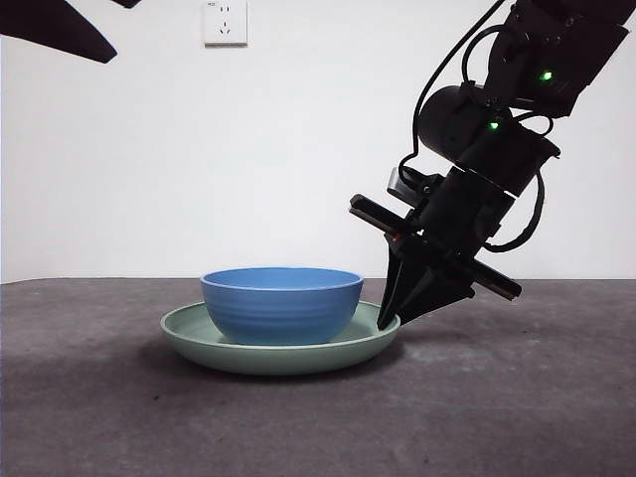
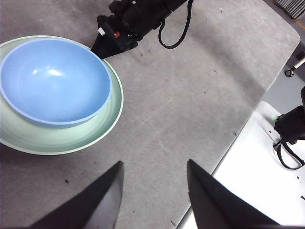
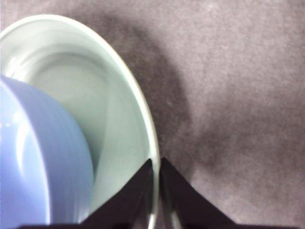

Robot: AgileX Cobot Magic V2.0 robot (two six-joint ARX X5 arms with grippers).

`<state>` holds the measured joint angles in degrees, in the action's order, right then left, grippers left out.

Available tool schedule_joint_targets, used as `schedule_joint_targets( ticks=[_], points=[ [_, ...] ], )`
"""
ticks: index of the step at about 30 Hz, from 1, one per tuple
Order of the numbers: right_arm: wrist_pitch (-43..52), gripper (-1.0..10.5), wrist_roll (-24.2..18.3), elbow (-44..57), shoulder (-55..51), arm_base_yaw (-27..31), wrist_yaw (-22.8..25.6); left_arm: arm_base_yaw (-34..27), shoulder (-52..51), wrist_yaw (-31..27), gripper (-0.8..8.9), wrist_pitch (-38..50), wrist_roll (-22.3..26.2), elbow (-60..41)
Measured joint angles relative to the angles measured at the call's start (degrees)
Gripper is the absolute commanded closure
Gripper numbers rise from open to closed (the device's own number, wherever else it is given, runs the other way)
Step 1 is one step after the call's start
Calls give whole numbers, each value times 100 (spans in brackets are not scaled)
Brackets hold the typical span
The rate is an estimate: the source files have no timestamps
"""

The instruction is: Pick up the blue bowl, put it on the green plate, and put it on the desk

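Observation:
The blue bowl (image 1: 283,303) sits upright inside the green plate (image 1: 278,355), which rests flat on the desk (image 1: 497,407). My right gripper (image 1: 390,320) slants down to the plate's right rim. In the right wrist view its jaws (image 3: 156,167) are closed to a thin gap with the plate's rim (image 3: 143,119) between them, and the bowl (image 3: 38,162) is beside them. The left wrist view shows bowl (image 2: 52,81), plate (image 2: 57,140) and the right gripper (image 2: 97,45) from above. My left gripper (image 2: 155,191) hangs open and high, holding nothing.
A white wall with a socket (image 1: 225,22) stands behind the desk. The left arm shows as a black tip (image 1: 60,35) at the top left corner. Beyond the desk's curved edge lies a white surface (image 2: 252,167) with black cabling (image 2: 290,133).

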<state>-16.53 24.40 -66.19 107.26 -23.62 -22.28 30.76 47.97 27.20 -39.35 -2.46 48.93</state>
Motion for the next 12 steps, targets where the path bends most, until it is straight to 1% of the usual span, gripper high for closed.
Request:
schedule_joint_targets(
  ticks=[1,3,9,12],
  points=[
    [0,808,0,-2,0,0,-2,0,0,0,596,-4,0,0],
    [-24,771,0,-17,0,-2,-2,0,0,0,596,-4,0,0],
    [-162,770,-4,-22,-13,-2,7,0,0,0,596,-4,0,0],
    [-313,770,-44,-22,-168,-2,149,0,0,0,596,-9,0,0]
  ],
)
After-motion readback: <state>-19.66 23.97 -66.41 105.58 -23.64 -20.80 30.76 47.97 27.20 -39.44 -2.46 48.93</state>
